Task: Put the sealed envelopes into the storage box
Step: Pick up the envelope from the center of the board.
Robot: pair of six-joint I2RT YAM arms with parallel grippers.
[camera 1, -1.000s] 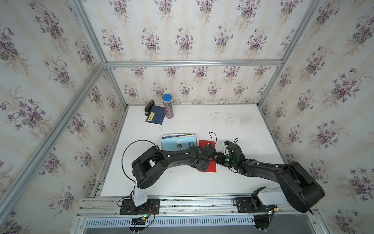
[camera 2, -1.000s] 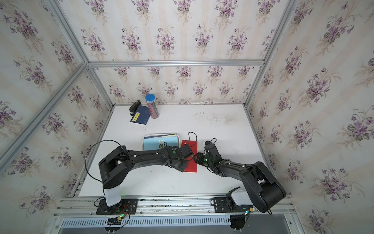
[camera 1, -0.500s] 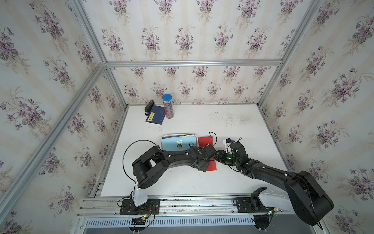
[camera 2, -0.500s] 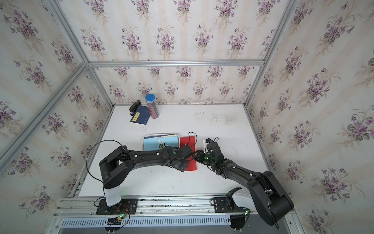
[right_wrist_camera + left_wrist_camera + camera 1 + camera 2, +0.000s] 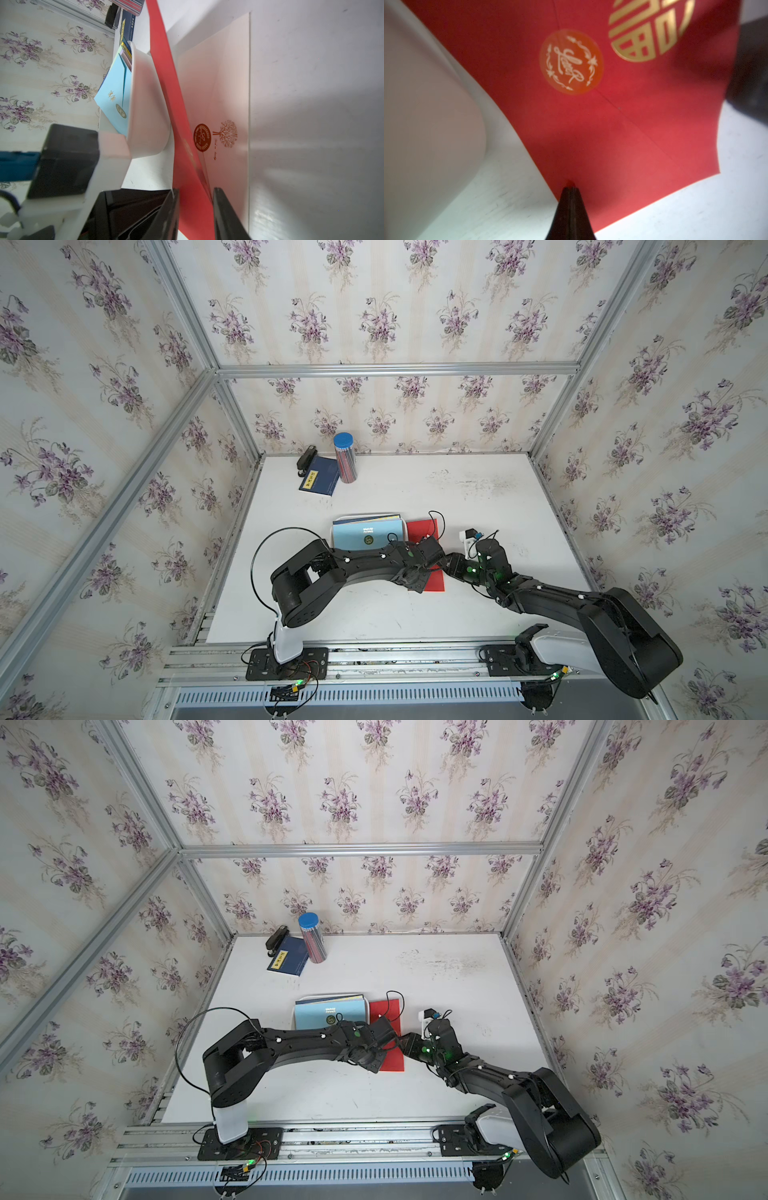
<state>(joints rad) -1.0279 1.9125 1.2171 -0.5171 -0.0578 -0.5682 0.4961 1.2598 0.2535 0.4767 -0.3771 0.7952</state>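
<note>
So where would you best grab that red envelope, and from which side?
I'd take the red envelope by a thin edge near a corner, coming from the side away from the storage box, whose wall blocks the other. It is flat paper tilted off the table, so jaws can close on both faces.

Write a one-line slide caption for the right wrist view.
Right pincer straddles a tilted red envelope above a flat white envelope, beside the storage box topped with a blue envelope.
</note>
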